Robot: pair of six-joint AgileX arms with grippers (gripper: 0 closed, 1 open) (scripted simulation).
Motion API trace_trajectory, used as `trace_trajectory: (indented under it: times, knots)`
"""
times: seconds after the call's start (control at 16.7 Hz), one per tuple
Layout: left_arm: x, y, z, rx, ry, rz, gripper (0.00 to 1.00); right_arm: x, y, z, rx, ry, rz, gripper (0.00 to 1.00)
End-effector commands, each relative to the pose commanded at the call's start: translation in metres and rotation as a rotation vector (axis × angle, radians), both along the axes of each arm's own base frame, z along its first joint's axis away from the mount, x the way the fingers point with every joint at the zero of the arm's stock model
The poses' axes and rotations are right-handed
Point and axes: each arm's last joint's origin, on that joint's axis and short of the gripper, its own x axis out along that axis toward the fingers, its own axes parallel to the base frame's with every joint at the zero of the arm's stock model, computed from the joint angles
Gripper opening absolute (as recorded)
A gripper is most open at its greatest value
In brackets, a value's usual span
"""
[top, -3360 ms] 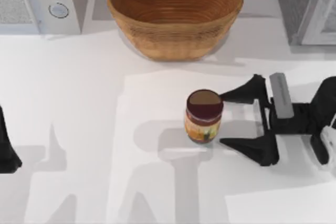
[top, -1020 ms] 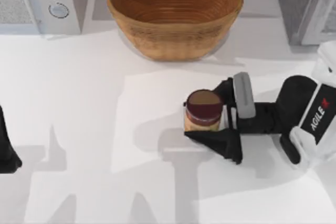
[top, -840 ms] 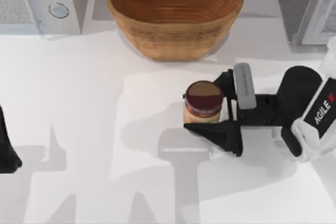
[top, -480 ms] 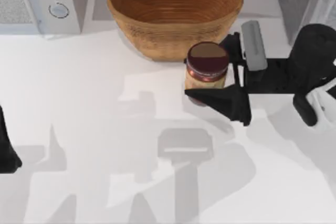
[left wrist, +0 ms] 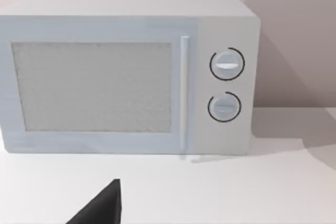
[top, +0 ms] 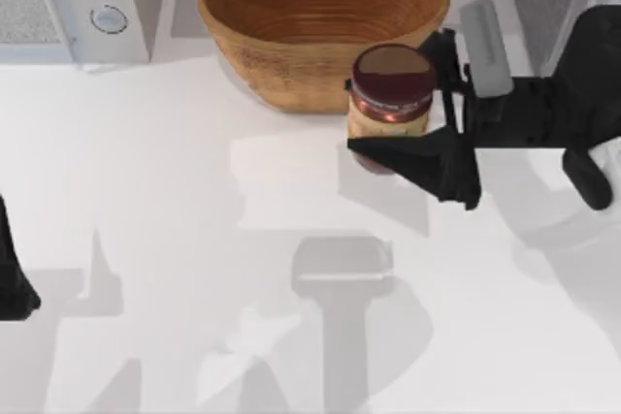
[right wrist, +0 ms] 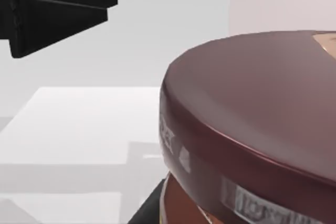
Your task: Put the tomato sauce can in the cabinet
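In the right wrist view the tomato sauce can (right wrist: pixel 252 129) looms close: a smooth, glossy maroon lid with a rounded rim above a sliver of orange label (the lower body is cut off). From above, the right pincer (top: pixel 412 109) is clamped on the tomato sauce can (top: pixel 391 94), one black wedge-shaped finger pressed to its near side and the other to its far side, partly hidden by the lid. The can stands upright, its shadow cast apart on the matte white tabletop (top: pixel 175 239), just in front of the woven brown basket (top: pixel 320 21), a ribbed bowl shape. At the left edge the left pincer (top: pixel 15 278) sits parked, mostly cut off; whether it is open I cannot tell. Beyond it stands a boxy white microwave (left wrist: pixel 131 72) with two round dials.
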Motion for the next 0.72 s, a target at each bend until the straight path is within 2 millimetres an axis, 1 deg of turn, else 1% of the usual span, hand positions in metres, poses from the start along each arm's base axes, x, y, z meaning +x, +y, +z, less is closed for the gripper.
trace_trajectory:
  times: [0.12, 0.24, 0.42, 0.6, 0.72]
  knots:
    - [0.000, 0.000, 0.000, 0.000, 0.000, 0.000, 1.00, 0.001, 0.000, 0.000, 0.002, -0.003, 0.000, 0.00]
    - [0.000, 0.000, 0.000, 0.000, 0.000, 0.000, 1.00, -0.002, -0.003, 0.006, 0.000, 0.006, -0.024, 0.00]
    - [0.000, 0.000, 0.000, 0.000, 0.000, 0.000, 1.00, -0.013, -0.019, 0.027, -0.002, 0.031, -0.128, 0.00]
    - [0.000, 0.000, 0.000, 0.000, 0.000, 0.000, 1.00, -0.037, -0.045, 0.057, 0.000, 0.053, -0.304, 0.00]
    - [0.000, 0.000, 0.000, 0.000, 0.000, 0.000, 1.00, -0.062, -0.065, 0.076, 0.005, 0.061, -0.451, 0.00]
